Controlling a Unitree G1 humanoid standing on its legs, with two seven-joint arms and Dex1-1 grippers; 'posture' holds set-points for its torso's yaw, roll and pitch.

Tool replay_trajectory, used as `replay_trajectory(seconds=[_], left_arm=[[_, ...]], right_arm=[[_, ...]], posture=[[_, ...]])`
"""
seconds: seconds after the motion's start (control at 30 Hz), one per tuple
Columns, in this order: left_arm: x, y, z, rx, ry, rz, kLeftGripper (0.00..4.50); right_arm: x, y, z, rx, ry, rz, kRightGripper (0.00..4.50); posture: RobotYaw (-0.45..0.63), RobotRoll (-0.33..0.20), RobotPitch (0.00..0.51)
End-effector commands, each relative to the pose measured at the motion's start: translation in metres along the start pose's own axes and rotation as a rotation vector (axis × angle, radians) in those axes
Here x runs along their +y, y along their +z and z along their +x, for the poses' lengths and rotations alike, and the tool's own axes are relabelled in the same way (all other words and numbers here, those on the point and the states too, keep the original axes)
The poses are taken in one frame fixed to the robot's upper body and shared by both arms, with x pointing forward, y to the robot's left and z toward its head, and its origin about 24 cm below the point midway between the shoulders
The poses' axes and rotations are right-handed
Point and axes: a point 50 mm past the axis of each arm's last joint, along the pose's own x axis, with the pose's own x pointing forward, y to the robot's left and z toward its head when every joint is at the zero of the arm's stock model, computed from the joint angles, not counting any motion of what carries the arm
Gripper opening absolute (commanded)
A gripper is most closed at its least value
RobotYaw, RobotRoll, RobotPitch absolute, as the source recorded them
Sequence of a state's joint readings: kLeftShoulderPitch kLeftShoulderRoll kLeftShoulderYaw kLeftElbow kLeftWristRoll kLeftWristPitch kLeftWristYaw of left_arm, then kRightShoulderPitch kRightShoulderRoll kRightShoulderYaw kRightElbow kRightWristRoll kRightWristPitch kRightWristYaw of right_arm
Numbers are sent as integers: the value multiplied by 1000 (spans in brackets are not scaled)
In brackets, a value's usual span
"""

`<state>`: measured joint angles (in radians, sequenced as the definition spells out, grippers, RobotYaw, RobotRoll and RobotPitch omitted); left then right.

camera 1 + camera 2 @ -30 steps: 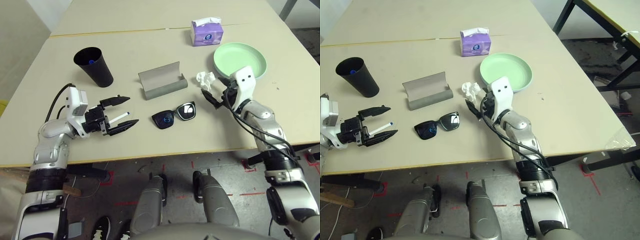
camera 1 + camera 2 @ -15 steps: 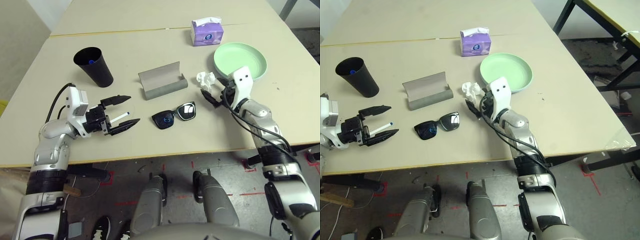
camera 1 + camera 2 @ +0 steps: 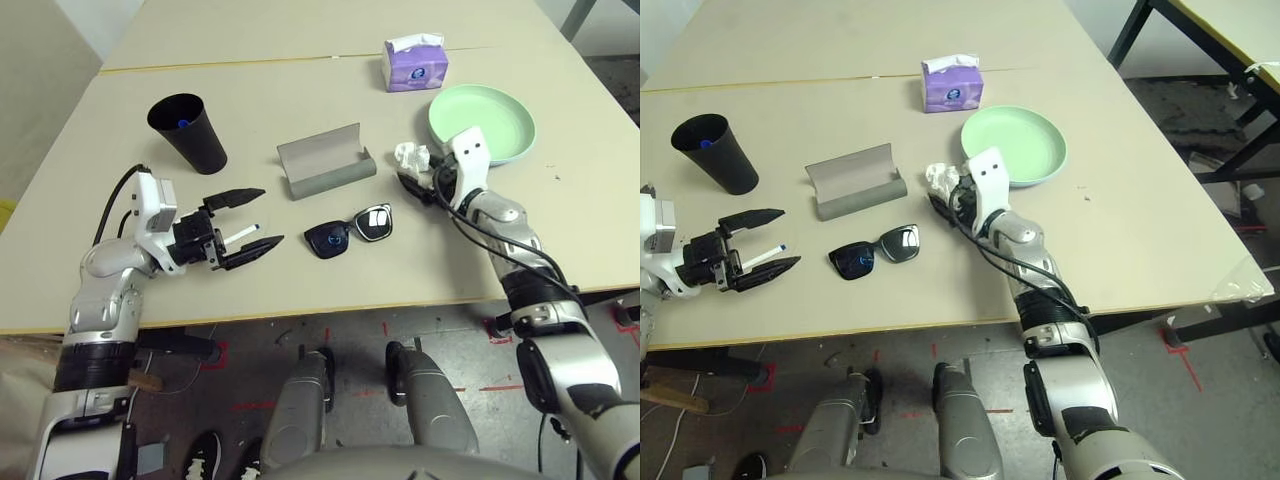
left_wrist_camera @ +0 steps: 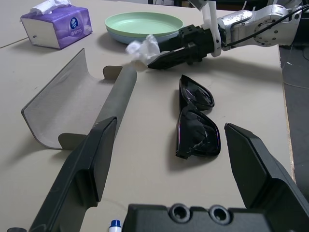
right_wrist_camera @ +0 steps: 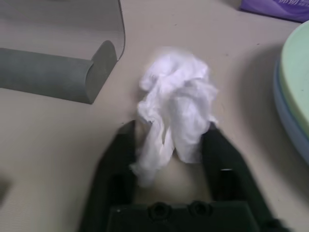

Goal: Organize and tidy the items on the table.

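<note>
A crumpled white tissue lies on the table toward its right edge, just beside the pale-green plate. The right gripper brackets it, fingers not yet clamped. The left gripper is spread wide over a white marker near the front edge.

The black cup hides all but the blue cap of a marker inside.
</note>
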<state>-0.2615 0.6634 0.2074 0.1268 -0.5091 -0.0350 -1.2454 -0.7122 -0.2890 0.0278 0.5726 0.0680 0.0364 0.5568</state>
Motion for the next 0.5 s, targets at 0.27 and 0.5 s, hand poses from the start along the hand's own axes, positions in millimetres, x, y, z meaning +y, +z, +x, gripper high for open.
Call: replay_trajectory(seconds=[0.27, 0.5], left_arm=[[-5, -8, 6, 3, -25, -31, 4500], [-6, -13, 10, 0, -38, -45, 4500]], right_arm=[[-13, 22, -7, -55, -28, -8, 22], [-56, 61, -19, -89, -134, -61, 22]], posture=[[-85, 0, 245], [-102, 0, 245]])
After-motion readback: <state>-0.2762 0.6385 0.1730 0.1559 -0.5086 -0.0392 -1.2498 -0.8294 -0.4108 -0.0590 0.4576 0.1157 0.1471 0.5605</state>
